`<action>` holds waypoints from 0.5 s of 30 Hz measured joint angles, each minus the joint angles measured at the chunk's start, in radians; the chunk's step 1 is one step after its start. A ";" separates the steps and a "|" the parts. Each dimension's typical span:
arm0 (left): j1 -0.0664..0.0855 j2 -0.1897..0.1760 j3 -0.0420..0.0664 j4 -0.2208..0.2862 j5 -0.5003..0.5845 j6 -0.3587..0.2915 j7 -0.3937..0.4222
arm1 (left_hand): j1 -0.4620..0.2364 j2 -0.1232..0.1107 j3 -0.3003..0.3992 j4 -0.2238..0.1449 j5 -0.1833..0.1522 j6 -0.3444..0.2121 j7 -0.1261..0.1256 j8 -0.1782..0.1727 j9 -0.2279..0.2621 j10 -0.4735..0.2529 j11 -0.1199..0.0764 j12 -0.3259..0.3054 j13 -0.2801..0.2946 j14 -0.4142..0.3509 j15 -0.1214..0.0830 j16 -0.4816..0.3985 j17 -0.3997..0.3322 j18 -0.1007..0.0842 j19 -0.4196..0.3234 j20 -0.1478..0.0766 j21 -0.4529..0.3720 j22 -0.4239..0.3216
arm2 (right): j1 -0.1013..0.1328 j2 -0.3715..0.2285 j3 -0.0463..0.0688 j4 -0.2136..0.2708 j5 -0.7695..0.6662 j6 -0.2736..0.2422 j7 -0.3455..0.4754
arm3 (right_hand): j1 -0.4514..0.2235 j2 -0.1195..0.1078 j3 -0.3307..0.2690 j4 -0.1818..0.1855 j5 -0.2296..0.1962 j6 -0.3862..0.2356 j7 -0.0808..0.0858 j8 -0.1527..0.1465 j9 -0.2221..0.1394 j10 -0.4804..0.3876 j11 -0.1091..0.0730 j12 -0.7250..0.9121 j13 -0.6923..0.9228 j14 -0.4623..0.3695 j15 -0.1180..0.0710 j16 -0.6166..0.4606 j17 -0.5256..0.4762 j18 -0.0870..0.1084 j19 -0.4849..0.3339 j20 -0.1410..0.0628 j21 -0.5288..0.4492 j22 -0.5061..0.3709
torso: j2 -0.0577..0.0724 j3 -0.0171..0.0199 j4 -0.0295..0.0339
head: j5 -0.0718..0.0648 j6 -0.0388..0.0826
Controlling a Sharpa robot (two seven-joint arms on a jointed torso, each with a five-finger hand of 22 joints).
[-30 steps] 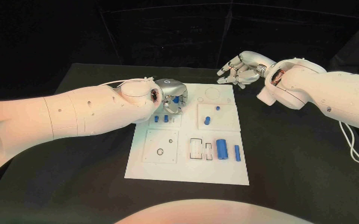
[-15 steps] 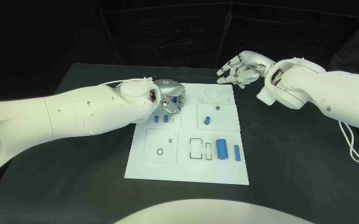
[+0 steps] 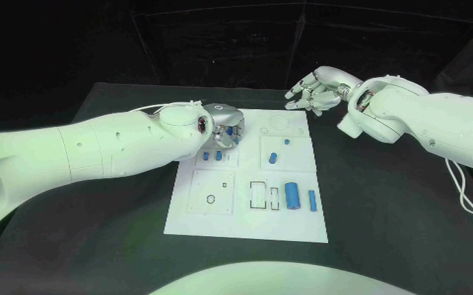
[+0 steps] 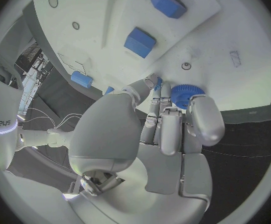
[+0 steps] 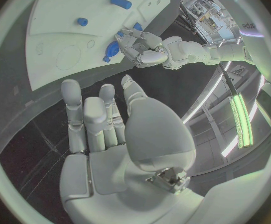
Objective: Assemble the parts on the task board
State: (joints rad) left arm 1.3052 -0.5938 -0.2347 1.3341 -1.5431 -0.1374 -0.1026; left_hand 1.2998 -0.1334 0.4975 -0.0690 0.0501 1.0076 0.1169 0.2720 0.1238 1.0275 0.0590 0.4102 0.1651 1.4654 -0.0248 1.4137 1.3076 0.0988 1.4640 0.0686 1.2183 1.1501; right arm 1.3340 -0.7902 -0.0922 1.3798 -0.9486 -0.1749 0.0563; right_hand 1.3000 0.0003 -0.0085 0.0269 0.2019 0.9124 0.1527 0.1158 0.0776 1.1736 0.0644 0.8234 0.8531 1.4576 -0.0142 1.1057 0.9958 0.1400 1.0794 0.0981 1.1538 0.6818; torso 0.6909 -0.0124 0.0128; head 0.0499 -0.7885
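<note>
Left hand (image 4: pixel 163 134) grasps a round, ridged blue part (image 4: pixel 185 94) at its fingertips (image 4: pixel 204 117), poised just above the far left corner of the task board (image 3: pixel 296 223); from the left wrist view I cannot tell whether the part already touches the board or hangs a little clear of it. Just beyond the fingertips the board shows a small round hole (image 4: pixel 186 65), bare, which I judge to be a likely seat for this part, though that is not certain. Further out from the left hand lie two small blue blocks (image 4: pixel 140 41), seated or resting in the left panel of the board. Further again, on the side of the board nearest the robot, a blue cylinder (image 3: pixel 292 195) and a slimmer blue bar (image 3: pixel 312 201) lie beside two rectangular recesses (image 3: pixel 258 196) that look unfilled. Two smaller blue pieces (image 3: pixel 274 159) sit in the panel towards the right arm. Right hand (image 3: pixel 317 92) is released, fingers loosely spread, holding nothing, hovering off the far right corner of the board over the black worktop (image 3: pixel 384 213). Judgement: task is at an early-to-middle stage; one part in hand, several pieces loose and recesses open.
</note>
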 measured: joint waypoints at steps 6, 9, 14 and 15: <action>-0.002 -0.001 -0.001 0.003 0.000 -0.006 0.003 | 0.023 0.022 0.027 -0.017 0.000 0.034 -0.003 -0.004 0.001 0.056 -0.011 -0.012 -0.005 0.000 0.000 0.011 0.000 0.000 0.000 0.000 0.010 0.015 | 0.000 0.001 0.000 -0.001 0.000 0.000 0.000 | 0.000 0.000 0.000 0.000 0.000 0.000 0.000 0.000 0.000 0.000 0.000 0.000 0.000 0.000 0.000 0.000 0.000 0.000 0.000 0.000 0.000 0.000 | 0.000 -0.0002 0.0004 | 0.001 0.000; -0.003 -0.011 -0.001 0.009 0.000 -0.015 0.005 | 0.026 0.024 0.030 -0.020 0.000 0.040 -0.004 -0.005 0.002 0.063 -0.011 -0.016 -0.008 0.000 0.000 0.011 0.000 0.000 0.000 0.000 0.010 0.016 | 0.000 0.001 0.000 -0.002 0.000 0.000 0.000 | 0.000 0.000 0.000 0.000 0.000 0.000 0.000 0.000 0.000 0.000 0.000 0.000 0.000 0.000 0.000 0.000 0.000 0.000 0.000 0.000 0.000 0.000 | 0.000 -0.0008 0.0009 | 0.001 0.002; -0.004 -0.029 0.001 0.022 0.002 -0.035 0.007 | 0.029 0.026 0.034 -0.024 -0.001 0.041 -0.003 -0.005 0.002 0.063 -0.011 -0.026 -0.011 0.000 0.000 0.011 0.000 0.000 0.000 0.000 0.013 0.019 | 0.000 0.003 0.000 -0.003 0.000 0.000 0.000 | 0.000 0.000 0.000 0.000 0.000 0.000 0.000 0.000 0.000 0.000 0.000 0.000 0.000 0.000 0.000 0.000 0.000 0.000 0.000 0.000 0.000 0.000 | -0.001 -0.0009 0.0012 | 0.001 0.004; -0.004 -0.032 0.002 0.025 0.002 -0.039 0.007 | 0.028 0.026 0.034 -0.024 -0.001 0.041 -0.003 -0.010 0.002 0.066 -0.008 -0.031 -0.012 0.000 0.000 0.011 0.000 0.000 0.000 0.000 0.013 0.020 | 0.000 0.003 0.000 -0.003 0.000 0.000 0.001 | 0.000 0.000 0.000 0.000 0.000 0.000 0.000 0.000 0.000 0.000 0.000 0.000 0.000 0.000 0.000 0.000 0.000 0.000 0.000 0.000 0.000 0.000 | -0.001 -0.0009 0.0012 | 0.001 0.005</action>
State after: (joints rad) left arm 1.3016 -0.6256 -0.2327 1.3591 -1.5410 -0.1760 -0.0956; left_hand 1.3282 -0.1072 0.5316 -0.0926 0.0493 1.0490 0.1141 0.2625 0.1256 1.0935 0.0513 0.3790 0.1532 1.4654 -0.0248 1.4250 1.3076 0.0991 1.4639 0.0686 1.2317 1.1701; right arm 1.3340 -0.7873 -0.0922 1.3765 -0.9486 -0.1749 0.0569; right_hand 1.3000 0.0003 -0.0085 0.0269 0.2019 0.9124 0.1527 0.1158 0.0776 1.1736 0.0644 0.8234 0.8530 1.4576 -0.0142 1.1057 0.9958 0.1400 1.0795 0.0980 1.1538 0.6819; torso 0.6895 -0.0132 0.0141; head 0.0505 -0.7833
